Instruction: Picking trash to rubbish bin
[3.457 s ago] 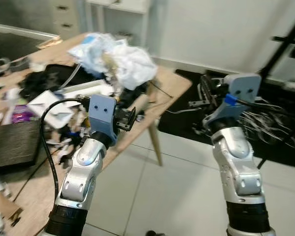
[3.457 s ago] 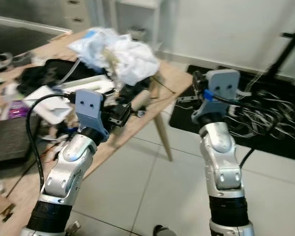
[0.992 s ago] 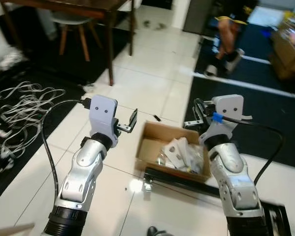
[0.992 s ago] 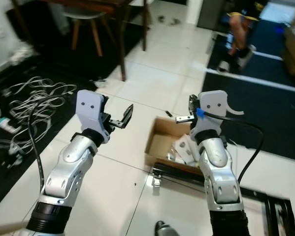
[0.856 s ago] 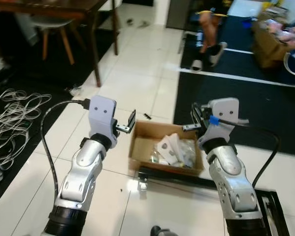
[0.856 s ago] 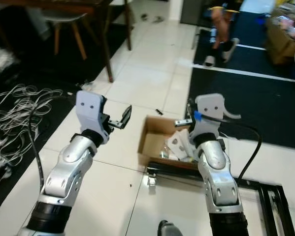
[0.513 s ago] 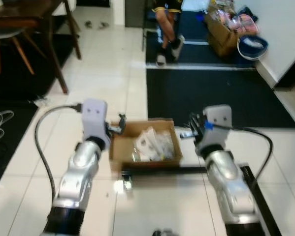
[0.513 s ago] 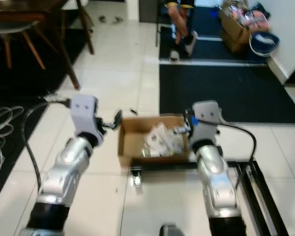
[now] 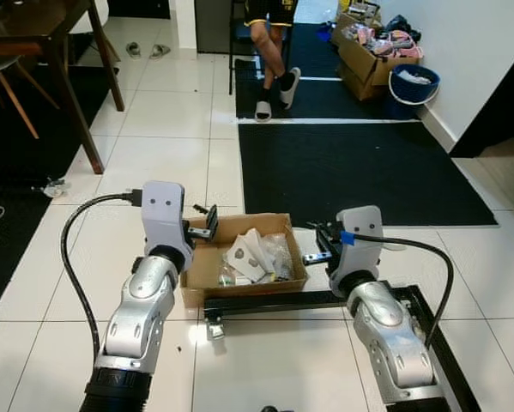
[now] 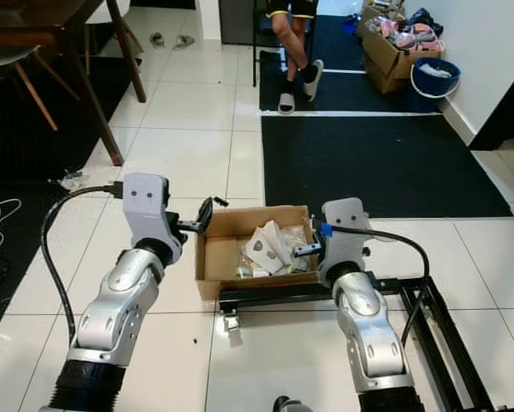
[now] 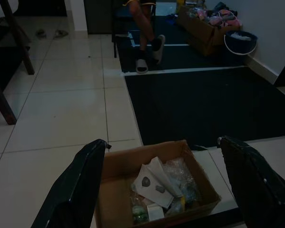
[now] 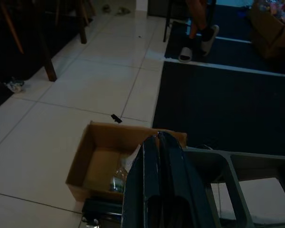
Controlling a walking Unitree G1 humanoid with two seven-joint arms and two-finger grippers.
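From the left eye camera I see my left gripper [image 9: 210, 221] held up over the white tiled floor [image 9: 162, 137], its two black fingers spread apart with nothing between them. Just beyond and to the right of it sits an open cardboard box [image 9: 207, 271] that serves as the rubbish bin, with crumpled white paper and clear plastic trash [image 9: 255, 256] lying inside. My right gripper [image 9: 318, 249] hangs at the box's other side, just off its right wall, fingers closed on a grey plastic piece. A black metal frame [image 9: 265, 301] lies on the floor right below both grippers, against the near side of the box. Past the box is a black mat [image 9: 351, 167], and far beyond it a seated person's legs [image 9: 269, 51] in sandals.

The right eye camera gives the same layout, with a dark wooden table leg [image 10: 111, 112] far off to the left of my left gripper.

My left wrist camera is dim: both fingers [image 11: 75, 190] stand wide apart, with the box and its trash framed between them.

My right wrist camera is dark too: the fingers [image 12: 163, 185] are closed side by side, holding a grey plastic piece that sticks out to the right, with the box directly ahead of their tips
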